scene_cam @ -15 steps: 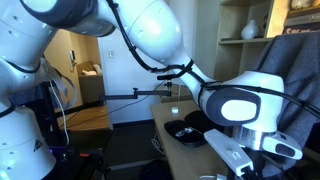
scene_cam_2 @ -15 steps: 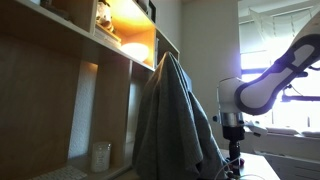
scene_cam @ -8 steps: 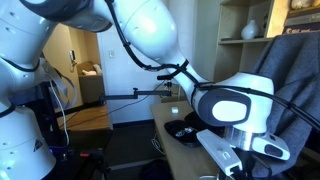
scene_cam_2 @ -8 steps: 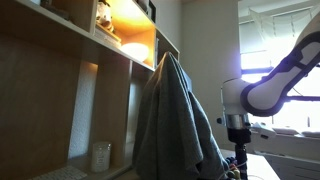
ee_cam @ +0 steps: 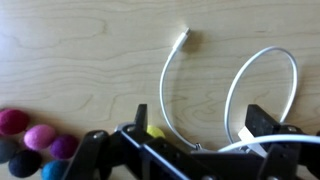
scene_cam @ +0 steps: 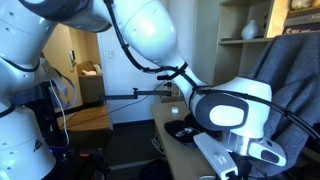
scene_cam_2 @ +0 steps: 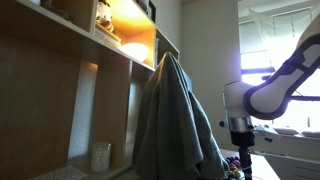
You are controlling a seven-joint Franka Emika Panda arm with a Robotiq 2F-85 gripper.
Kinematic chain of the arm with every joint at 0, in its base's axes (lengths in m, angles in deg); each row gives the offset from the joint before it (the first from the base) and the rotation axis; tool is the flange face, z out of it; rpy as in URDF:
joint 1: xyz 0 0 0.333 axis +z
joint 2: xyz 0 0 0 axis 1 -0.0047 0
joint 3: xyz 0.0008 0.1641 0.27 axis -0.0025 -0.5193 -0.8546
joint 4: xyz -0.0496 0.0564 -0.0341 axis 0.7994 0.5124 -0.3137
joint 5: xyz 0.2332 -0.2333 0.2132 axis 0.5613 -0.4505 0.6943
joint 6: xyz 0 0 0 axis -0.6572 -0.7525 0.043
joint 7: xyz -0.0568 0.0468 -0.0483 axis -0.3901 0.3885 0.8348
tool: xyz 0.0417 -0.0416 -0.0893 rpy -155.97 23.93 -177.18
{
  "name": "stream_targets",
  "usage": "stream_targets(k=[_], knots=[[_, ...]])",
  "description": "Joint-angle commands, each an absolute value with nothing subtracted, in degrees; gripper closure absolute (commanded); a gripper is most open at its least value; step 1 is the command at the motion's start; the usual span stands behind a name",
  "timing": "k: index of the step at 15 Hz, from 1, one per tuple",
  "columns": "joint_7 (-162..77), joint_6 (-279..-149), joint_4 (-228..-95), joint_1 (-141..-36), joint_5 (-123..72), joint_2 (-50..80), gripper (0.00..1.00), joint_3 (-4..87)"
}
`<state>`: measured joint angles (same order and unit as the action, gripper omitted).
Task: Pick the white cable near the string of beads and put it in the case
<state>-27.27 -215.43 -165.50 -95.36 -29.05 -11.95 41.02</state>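
— White cable (ee_cam: 161, 95): where does it lie?
— Partly raised off the pale wood table (ee_cam: 80, 60) in the wrist view, in two loose loops. The narrower loop ends in a small plug (ee_cam: 183, 39) that points away from the gripper. The wider loop arcs just beside it. Both run down to the gripper at the lower edge.

— And the gripper (ee_cam: 200, 122)?
— It hangs right above the cable with its jaws spread wide and nothing pinched. The right black finger stands within the wider loop, the left one beside the narrower loop. Whether a pad touches the cord I cannot tell.

— The beads?
— The beads (ee_cam: 40, 137) are bunched in the lower corner, near the narrower loop but apart from it: magenta, pink, purple, black and blue. A yellow bead (ee_cam: 155, 131) peeks out by one finger, just beside the cable.

— The case?
— The case (scene_cam: 183, 131) is black and rounded and sits on the table in an exterior view. It is just beside the thick white end of the arm (scene_cam: 235, 110), which covers part of it. Whether its lid is up or down I cannot tell.

— What stands around?
— A grey cloth (scene_cam: 295, 70) is draped behind the arm. The cloth (scene_cam_2: 175, 120) shows in both exterior views, here as a tall dark fold hanging beside lit wooden shelves (scene_cam_2: 125, 45). The arm (scene_cam_2: 265, 95) bends down in front of a bright window, its lower end too dark to read.
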Motion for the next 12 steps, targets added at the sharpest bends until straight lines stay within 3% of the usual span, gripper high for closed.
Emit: stream_targets(k=[1, 12], knots=[[-27.37, -216.21, -165.9, -95.86, -29.34, -11.81, 0.0, 40.86], [-25.75, -215.97, -163.21, -96.99, -29.13, -14.99, 0.0, 40.23]])
